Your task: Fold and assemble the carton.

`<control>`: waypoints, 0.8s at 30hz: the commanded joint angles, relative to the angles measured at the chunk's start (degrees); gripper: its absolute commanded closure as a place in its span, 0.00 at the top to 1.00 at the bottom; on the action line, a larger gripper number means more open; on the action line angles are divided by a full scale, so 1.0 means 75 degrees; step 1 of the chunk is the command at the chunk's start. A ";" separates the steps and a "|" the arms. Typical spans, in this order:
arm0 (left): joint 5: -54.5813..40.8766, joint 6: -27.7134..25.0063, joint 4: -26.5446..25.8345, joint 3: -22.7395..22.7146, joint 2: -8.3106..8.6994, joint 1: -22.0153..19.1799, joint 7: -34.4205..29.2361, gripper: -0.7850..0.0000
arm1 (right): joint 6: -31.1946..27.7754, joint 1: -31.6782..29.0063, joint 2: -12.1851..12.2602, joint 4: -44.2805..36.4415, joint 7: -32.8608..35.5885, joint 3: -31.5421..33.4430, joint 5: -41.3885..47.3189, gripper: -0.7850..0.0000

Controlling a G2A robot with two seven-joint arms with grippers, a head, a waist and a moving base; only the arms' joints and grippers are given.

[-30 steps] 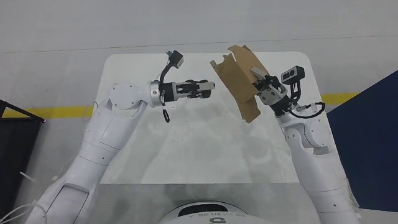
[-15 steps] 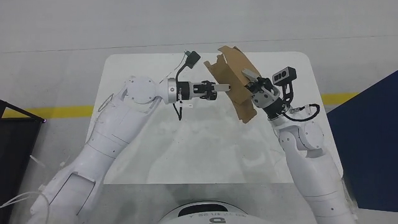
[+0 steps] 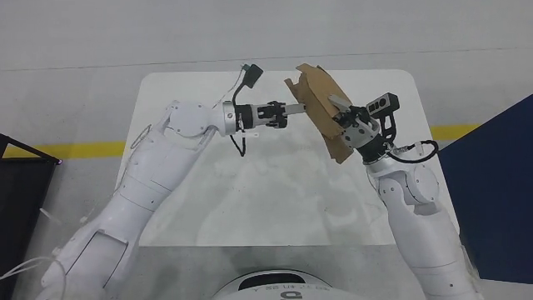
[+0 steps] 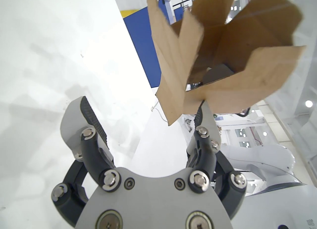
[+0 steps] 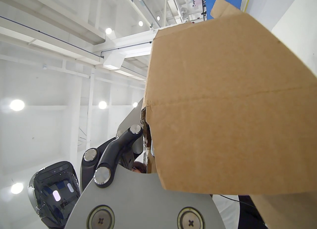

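The brown cardboard carton [image 3: 319, 107] is held up above the table's far right part, its flaps splayed open. My right gripper [image 3: 343, 112] is shut on one carton wall; in the right wrist view the carton [image 5: 223, 106] covers most of that gripper [image 5: 146, 138]. My left gripper [image 3: 296, 110] is open at the carton's left side. In the left wrist view the open carton mouth [image 4: 223, 49] faces the left gripper [image 4: 143, 116], and one fingertip [image 4: 203, 116] sits at the edge of a lower flap, while the other finger is clear of it.
The white table [image 3: 208, 200] is bare under both arms. A blue panel [image 3: 495, 183] stands off the table's right edge, and a yellow floor line [image 3: 75, 148] runs behind.
My left gripper has moved right up to the carton, then slightly toward the far edge. The right gripper has shifted and tilted the carton a little.
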 commanded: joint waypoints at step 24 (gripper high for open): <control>-0.0466 0.0627 -0.2422 -0.3004 0.0798 0.2579 -0.0524 1.00 | 0.3128 0.0437 -0.0253 0.1502 0.1643 -0.0264 0.7323 0.00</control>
